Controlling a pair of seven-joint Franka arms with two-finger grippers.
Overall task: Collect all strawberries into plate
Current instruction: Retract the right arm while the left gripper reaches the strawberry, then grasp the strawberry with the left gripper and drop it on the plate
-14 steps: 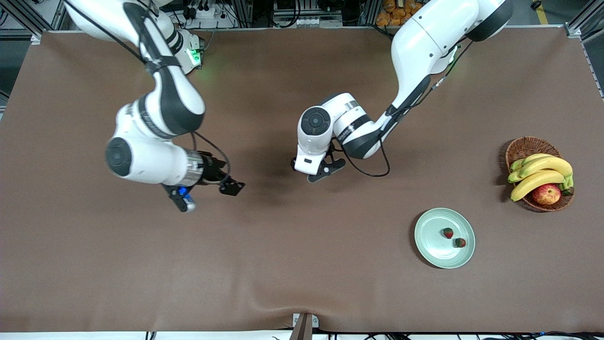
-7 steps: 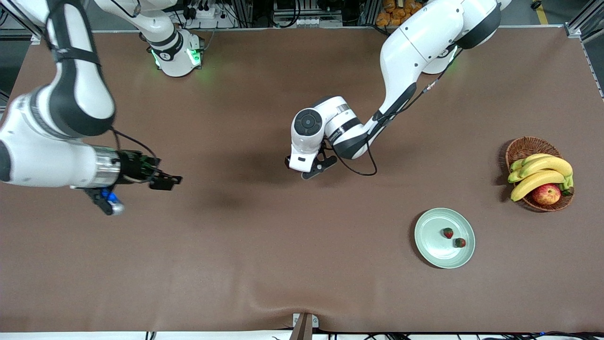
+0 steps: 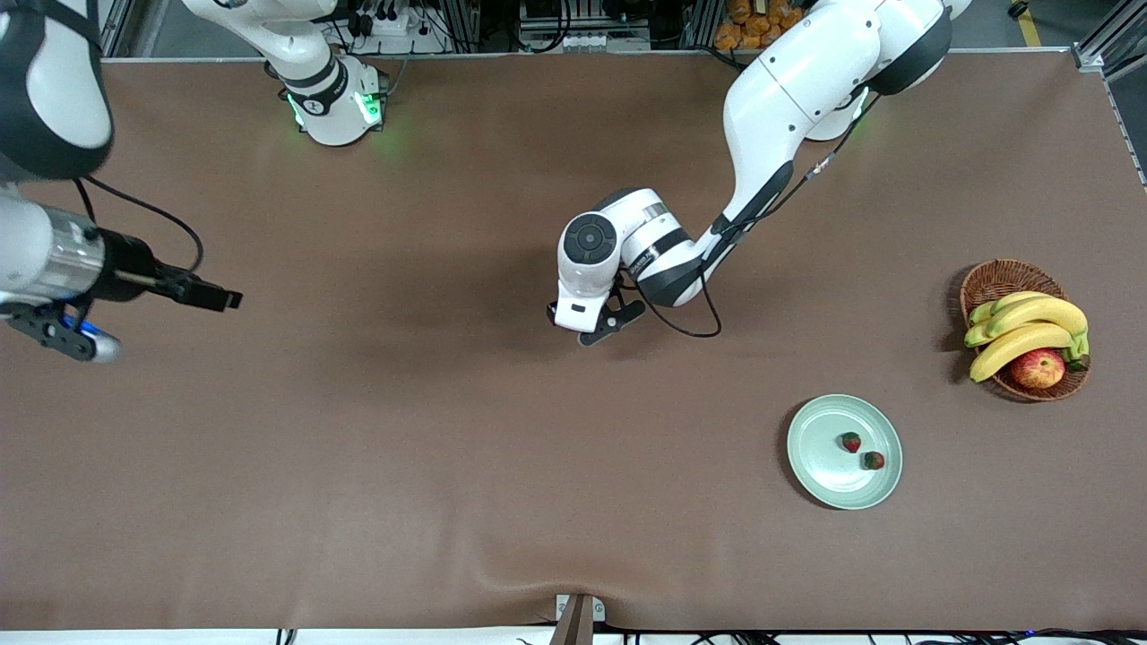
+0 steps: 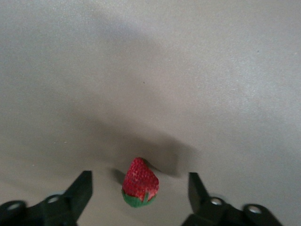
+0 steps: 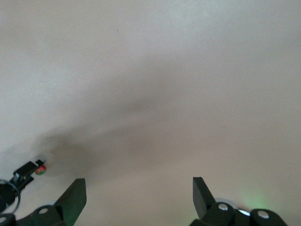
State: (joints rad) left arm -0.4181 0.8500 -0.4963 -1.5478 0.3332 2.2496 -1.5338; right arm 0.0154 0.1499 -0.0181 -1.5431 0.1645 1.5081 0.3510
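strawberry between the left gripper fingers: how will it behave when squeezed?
The strawberry lies on its side on the table, so it probably rolls at first contact. Its tapered shape may let it squirt out from the open left gripper. It looks small and light, likely soft, so a gentle grip seems wise.

A brown, matte cover (image 3: 430,466) lay over the whole worktop (image 3: 1030,555), with a shallow wrinkle at the middle of the edge nearest the front camera, where a small metal bracket (image 3: 578,614) stood. Aluminium frame posts (image 3: 1098,40) stood at the corners by the arm bases. Along the far edge ran a cluttered strip of cables and a power strip (image 3: 385,18), with a heap of orange-brown items (image 3: 748,22) beside them. Soft shadows fell across the cover.
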